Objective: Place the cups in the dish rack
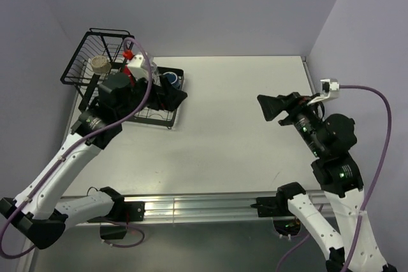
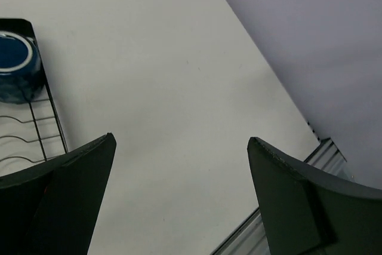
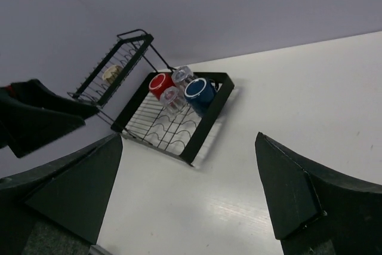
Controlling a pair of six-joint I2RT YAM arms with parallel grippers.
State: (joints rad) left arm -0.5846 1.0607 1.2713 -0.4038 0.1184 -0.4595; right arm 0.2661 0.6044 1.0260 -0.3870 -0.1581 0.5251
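The black wire dish rack (image 1: 171, 121) stands at the table's far left. In the right wrist view its flat tray (image 3: 206, 129) holds a red mug (image 3: 160, 83), a dark blue mug (image 3: 200, 92) and two clear glass tumblers (image 3: 182, 74) (image 3: 171, 98), grouped at the far end. From above I see the blue mug (image 1: 171, 79) and part of the red mug (image 1: 134, 71); a tumbler shows in part beside my left arm. My left gripper (image 1: 169, 97) hovers over the tray, open and empty (image 2: 182, 141), the blue mug (image 2: 15, 67) just behind it. Above the bare table on the right, my right gripper (image 1: 268, 107) is open and empty (image 3: 188, 138).
The rack's raised tilted basket (image 1: 102, 32) holds a round beige object (image 1: 99, 64). Purple walls close in the table at the back and both sides. An aluminium rail (image 1: 204, 207) runs along the near edge. A purple cable (image 1: 382, 103) loops off my right arm.
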